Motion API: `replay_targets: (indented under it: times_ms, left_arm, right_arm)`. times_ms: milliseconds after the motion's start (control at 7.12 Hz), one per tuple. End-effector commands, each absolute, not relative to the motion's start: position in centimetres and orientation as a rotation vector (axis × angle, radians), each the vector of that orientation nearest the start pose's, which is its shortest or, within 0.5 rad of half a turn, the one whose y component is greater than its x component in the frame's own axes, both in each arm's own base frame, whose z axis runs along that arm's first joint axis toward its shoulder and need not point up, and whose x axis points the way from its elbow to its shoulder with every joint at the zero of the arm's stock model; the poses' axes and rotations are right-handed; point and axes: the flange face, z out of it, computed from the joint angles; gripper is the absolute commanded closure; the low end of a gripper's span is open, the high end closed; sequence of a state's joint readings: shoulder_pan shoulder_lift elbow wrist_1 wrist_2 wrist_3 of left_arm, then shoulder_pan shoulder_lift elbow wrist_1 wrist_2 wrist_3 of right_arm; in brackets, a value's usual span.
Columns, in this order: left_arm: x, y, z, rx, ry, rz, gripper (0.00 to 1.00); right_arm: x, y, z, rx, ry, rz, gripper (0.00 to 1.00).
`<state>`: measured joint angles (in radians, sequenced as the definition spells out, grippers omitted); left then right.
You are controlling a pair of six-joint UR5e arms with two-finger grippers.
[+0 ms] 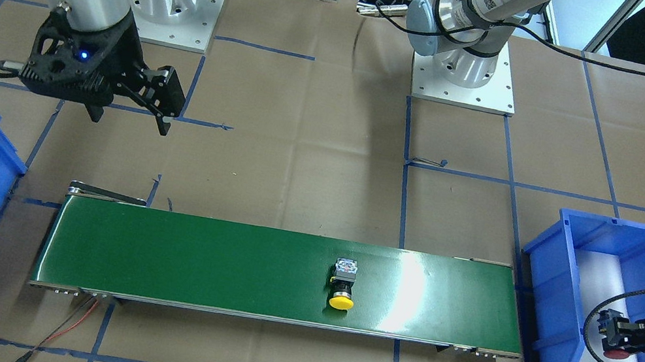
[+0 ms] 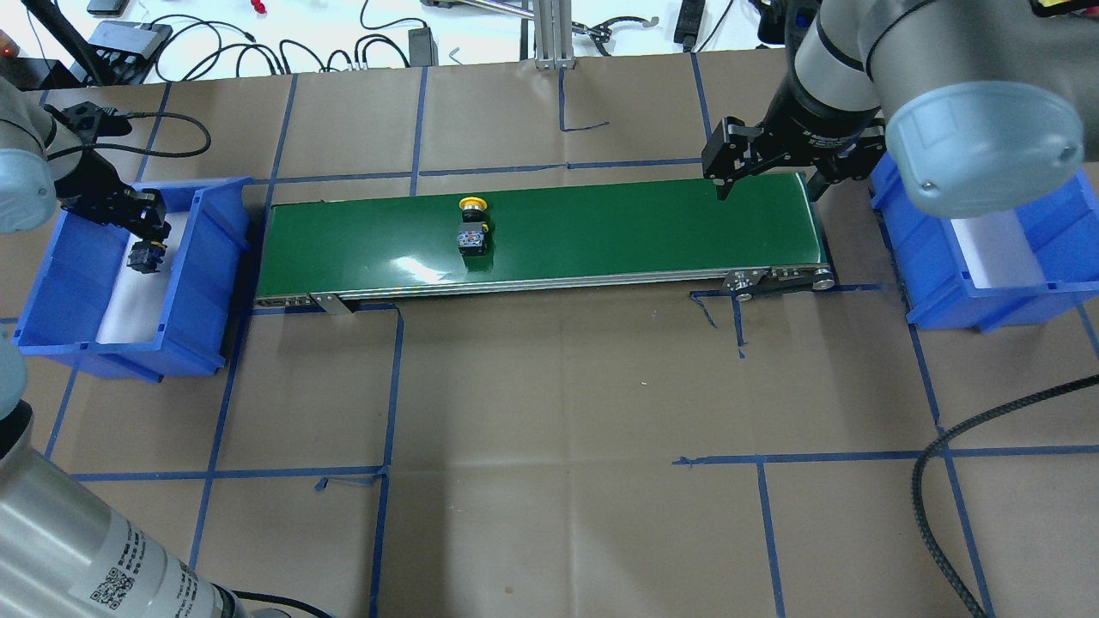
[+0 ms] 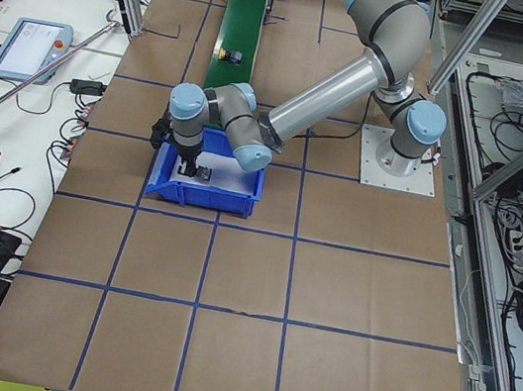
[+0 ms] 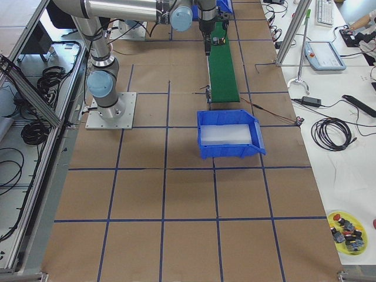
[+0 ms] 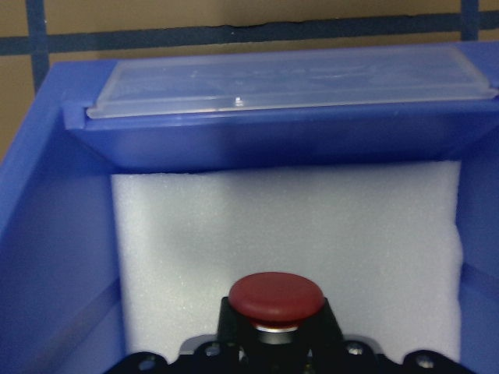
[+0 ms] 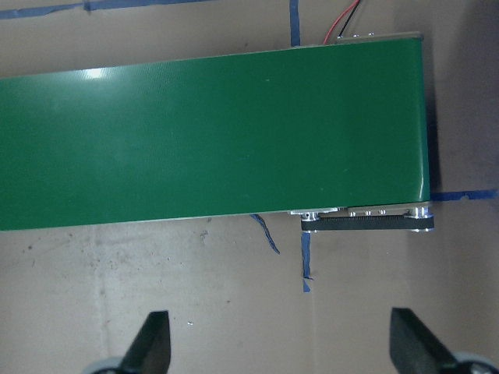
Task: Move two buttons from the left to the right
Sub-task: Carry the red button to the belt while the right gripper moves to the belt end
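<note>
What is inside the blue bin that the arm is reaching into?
White foam lines the blue bin. The left gripper holds the red button over it. Anything beneath the foam or the button is hidden.

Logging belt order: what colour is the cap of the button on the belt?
Yellow. The button shows best in the front-facing view.

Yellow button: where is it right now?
In the overhead view the yellow button lies on the green conveyor belt, left of its middle, nearer the left blue bin, cap toward the far edge.
</note>
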<state>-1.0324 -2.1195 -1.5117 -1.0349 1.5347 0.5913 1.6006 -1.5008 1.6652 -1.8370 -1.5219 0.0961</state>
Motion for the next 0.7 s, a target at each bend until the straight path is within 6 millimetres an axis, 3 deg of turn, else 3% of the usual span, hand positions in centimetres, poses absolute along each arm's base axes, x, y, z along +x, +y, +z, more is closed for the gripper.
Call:
replay_targets:
  times_ms: [0,281,561]
  left_arm:
    - [22.4,-64.1,27.2,0.091,3.139,-0.103,0.99]
    - [21.5,-62.5,33.6,0.078,3.160,-0.043,0.99]
    - [20.5,-61.1,38.2,0.061,3.177,-0.004,0.99]
  right_arm:
    - [15.6,-54.6,41.1,0.154,3.063,-0.177,0.00]
    - [15.7,-56.2,38.9,0.153,3.057,-0.182,0.00]
    - [16.1,-57.4,37.4,0.141,3.028,-0.204,0.00]
